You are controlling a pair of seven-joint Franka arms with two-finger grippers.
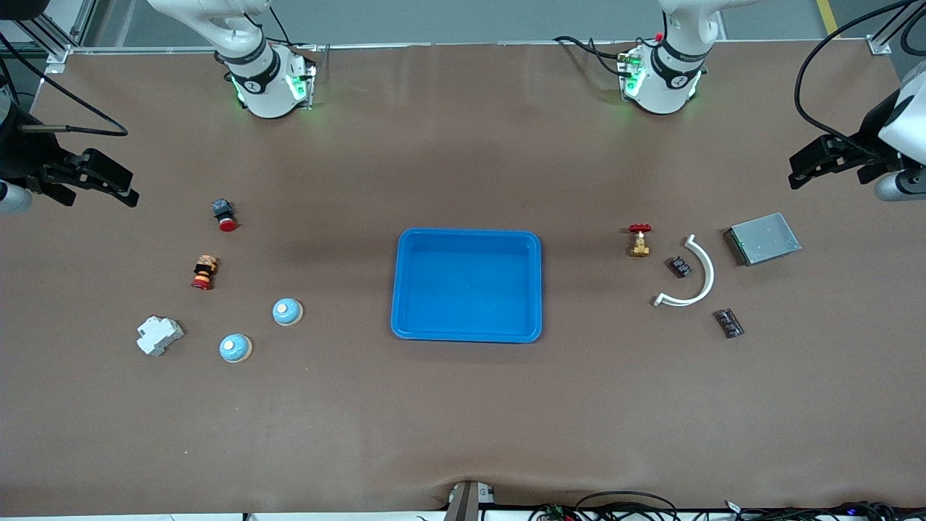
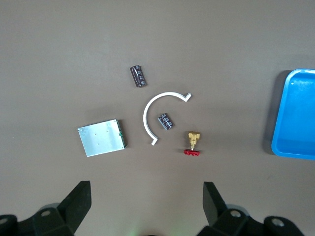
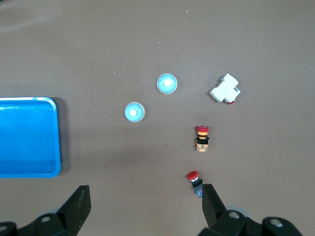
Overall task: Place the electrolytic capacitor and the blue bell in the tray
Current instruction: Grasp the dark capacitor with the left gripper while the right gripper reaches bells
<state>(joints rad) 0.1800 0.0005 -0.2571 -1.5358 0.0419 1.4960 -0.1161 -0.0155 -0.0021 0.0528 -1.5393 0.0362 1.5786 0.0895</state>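
The tray (image 1: pixel 467 285) sits empty mid-bench. Two bells (image 1: pixel 287 312) (image 1: pixel 235 348) lie toward the right arm's end: light, smooth domes, probably best pinched across the base. Two capacitors (image 1: pixel 678 266) (image 1: pixel 729 323) lie toward the left arm's end: small, stiff, likely gripped across the body. The left pincer (image 2: pixel 147 206) and right pincer (image 3: pixel 145 209) hover released.

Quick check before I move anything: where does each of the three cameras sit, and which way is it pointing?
Front view: high across the table, facing both arm bases; tray at centre.
Left wrist view: on the left arm, looking down past the open left gripper at the metal box and white arc.
Right wrist view: on the right arm, looking down past the open right gripper at two blue bells.
Both wrist views share the tray.
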